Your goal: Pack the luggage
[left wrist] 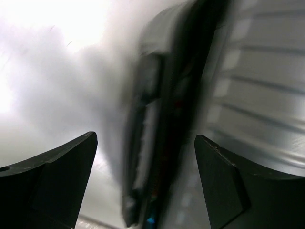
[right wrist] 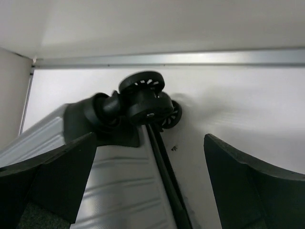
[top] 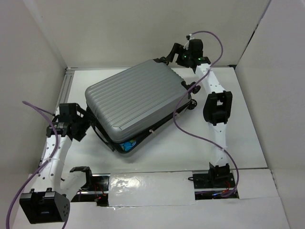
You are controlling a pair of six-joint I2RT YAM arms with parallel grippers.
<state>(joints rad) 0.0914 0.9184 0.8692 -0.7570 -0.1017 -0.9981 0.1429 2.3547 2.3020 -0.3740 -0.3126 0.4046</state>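
We have the luggage [top: 138, 98] lying flat mid-table [top: 238, 143], ribbed silver shell up. In the top view its long axis runs from 8 o'clock to 2 o'clock. The wheel end points to 2 o'clock: wheels [top: 192, 104] show at the 3 o'clock corner, and more at the far corner near 1 o'clock. The opposite short end faces 8 o'clock.

The shell halves are not flush. We see a dark gap along the long side facing 5 o'clock, widest at the 6 o'clock corner. Something blue [top: 127, 144] shows in it; we cannot tell what.

The left gripper [top: 87, 123] sits at the 8 o'clock end of the luggage, jaws spread wide, nothing held. Its wrist view is blurred. We make out a black seam [left wrist: 167, 119] running up between the two fingers [left wrist: 57, 176], with ribbed shell at 3 o'clock. Whether it touches the luggage we cannot tell.

The right gripper [top: 170, 51] hangs at the far wheel corner, about 1 o'clock, jaws also wide apart, nothing gripped. Its wrist view looks onto that corner. The black wheels sit at 12 o'clock, ahead of the fingers [right wrist: 248, 181] and apart from them. Ribbed shell lies by the 9 o'clock finger, bare table lies at 3 o'clock, and a metal rail [right wrist: 190, 58] runs along the far edge.

A purple cable [top: 175, 121] drapes onto the table at 4 o'clock of the luggage.
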